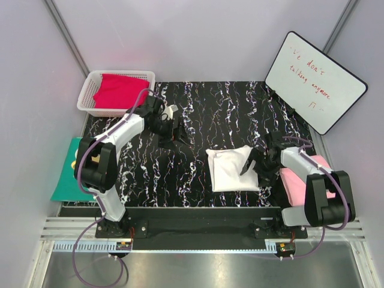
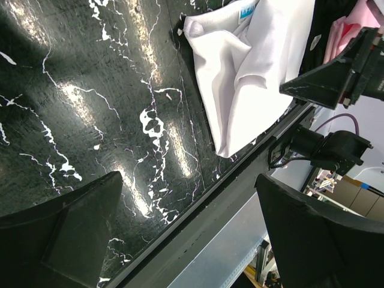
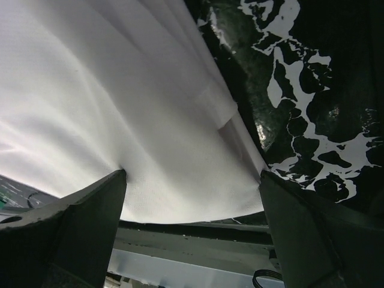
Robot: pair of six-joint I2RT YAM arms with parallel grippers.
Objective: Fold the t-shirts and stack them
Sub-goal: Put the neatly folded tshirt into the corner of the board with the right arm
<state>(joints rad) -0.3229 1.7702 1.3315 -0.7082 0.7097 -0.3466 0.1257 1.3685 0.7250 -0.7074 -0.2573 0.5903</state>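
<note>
Folding the white shirt (image 1: 231, 170) looks like the step in hand. It's lying mid-frame on the table (image 1: 198, 105) in the top view, in a rough rectangle but rumpled, not a neat fold.

The right gripper (image 3: 192, 177) sits at the shirt's right edge with its fingers spread wide. There's cloth under and between them, but nothing pinched as far as I can see. The left gripper (image 2: 187, 180) hangs over bare table up and left of the shirt, fingers also wide apart, holding nothing.

The pink shirt (image 1: 294, 186) is at the right edge, partly under the right arm, and looks folded. The red shirt (image 1: 120, 90) is in the basket (image 1: 88, 96) at upper left. So I'd guess roughly one down, one in progress, one to go.

Next move, I reckon: the right fingers need to drop and close on that edge — catching every layer, not just the top one. The left probably has to come over and pin or grab the other side so the cloth doesn't drag.
</note>
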